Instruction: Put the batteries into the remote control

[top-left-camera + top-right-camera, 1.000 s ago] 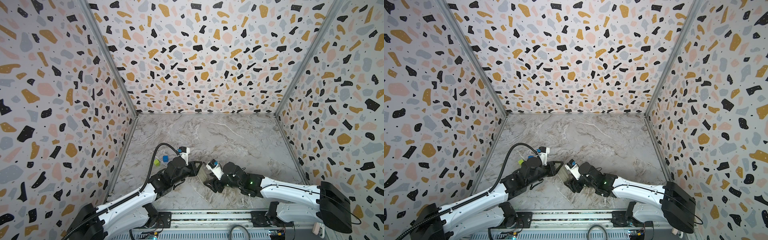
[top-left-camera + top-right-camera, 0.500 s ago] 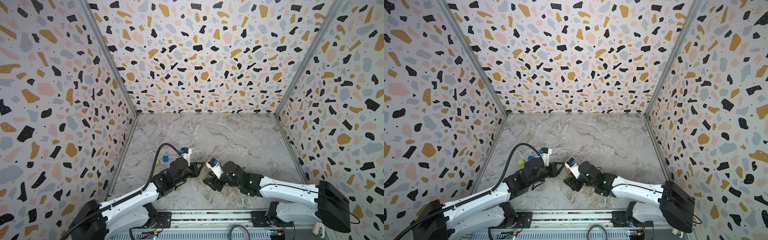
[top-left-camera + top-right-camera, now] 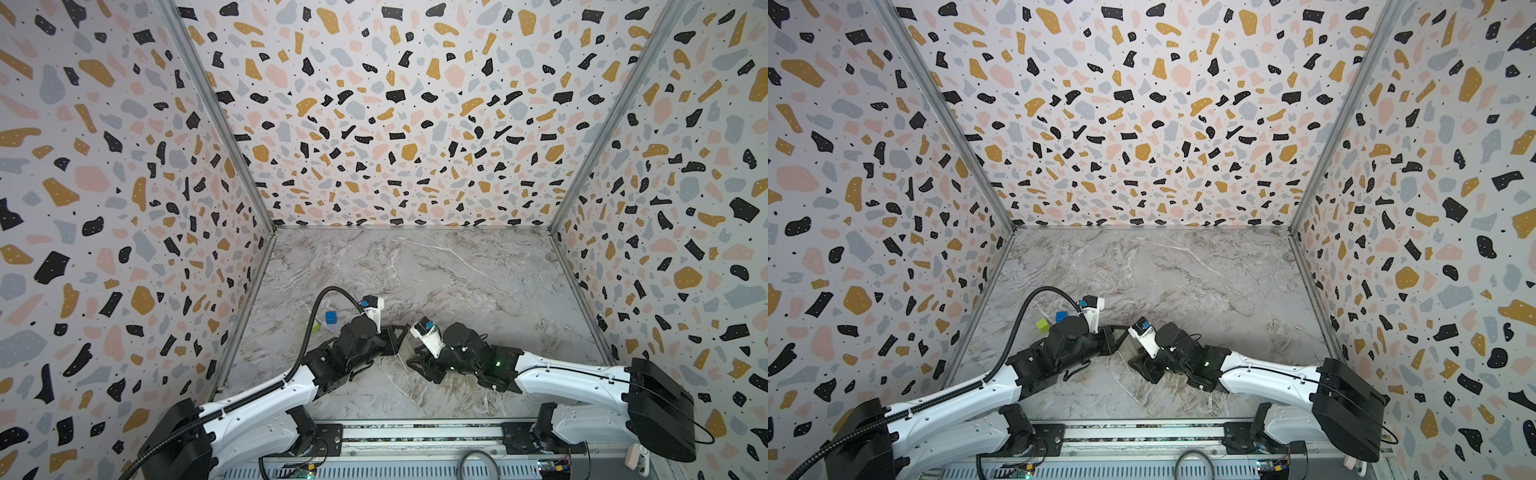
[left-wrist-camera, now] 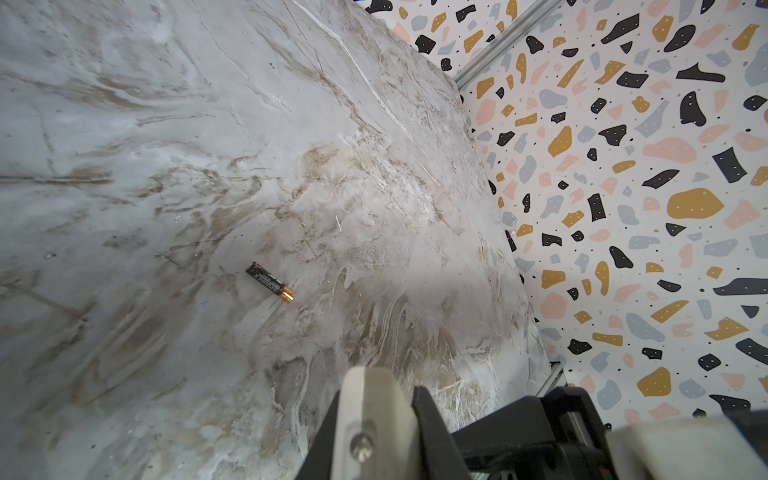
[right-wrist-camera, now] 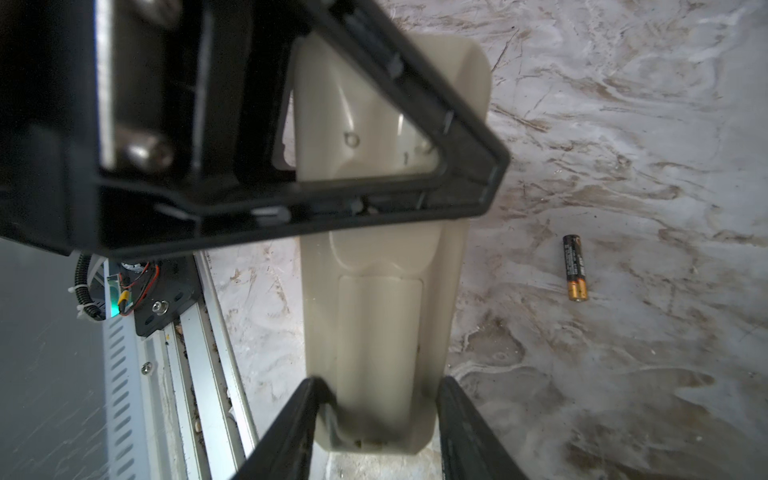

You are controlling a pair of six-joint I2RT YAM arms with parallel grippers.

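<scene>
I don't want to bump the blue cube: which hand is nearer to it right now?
Left. The left hand, shut on one end of the remote, sits just right of the blue cube in both top views. The right hand straddles the remote's other end, farther right.

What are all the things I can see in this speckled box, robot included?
remote: one, off-white, back up, front middle of the table
battery: one seen, black with copper end, loose on the table beside the remote
blue cube: one, blue, left part of the table
green cube: one, yellow-green, next to the blue cube
table: one, grey marble pattern, underneath everything
walls: three, speckled, around the table
rail: one, silver, front edge
arms: two, white and black, reaching in from the rail
left pincer: one, black, shut on one end of the remote
right pincer: one, black, fingers either side of the opposite end
</scene>
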